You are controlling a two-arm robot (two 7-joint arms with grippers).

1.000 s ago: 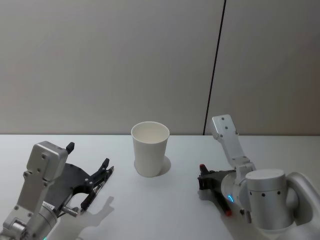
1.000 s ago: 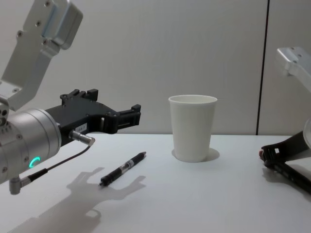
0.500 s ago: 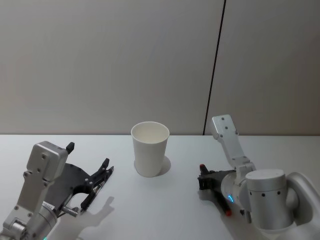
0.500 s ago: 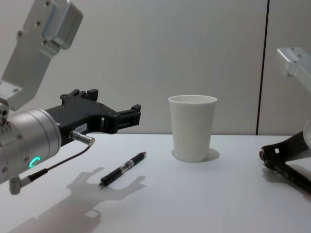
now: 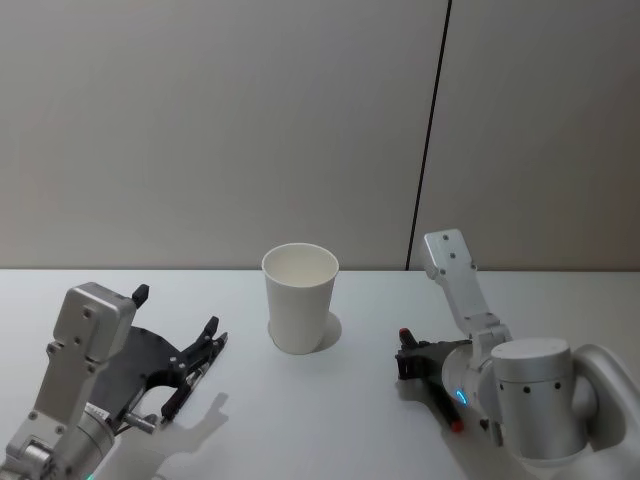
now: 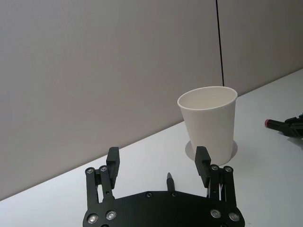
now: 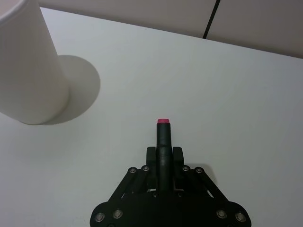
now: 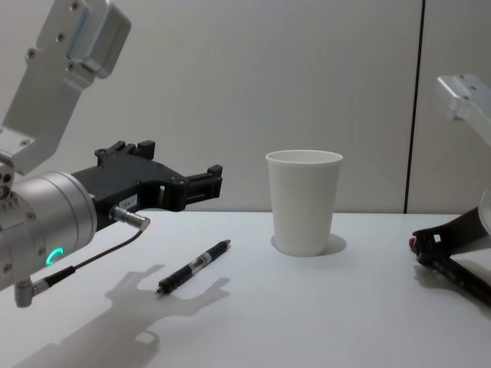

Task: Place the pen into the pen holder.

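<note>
Here we see the left end effector (image 6: 157, 161) hanging released, fingers spread, above the black pen (image 8: 193, 267). That pen lies flat on the bench (image 8: 322, 307), left of the upright white paper cup (image 8: 304, 203) and apart from it. At our right, the right end effector (image 7: 164, 151) sits low, clenched on a red-tipped pen (image 7: 163, 130).

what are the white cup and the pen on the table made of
Pen holder: likely paper, matte white; the rolled rim and thin wall suggest it. Pen: probably plastic, black with a paler midsection and a faint sheen; too small to be sure.
</note>
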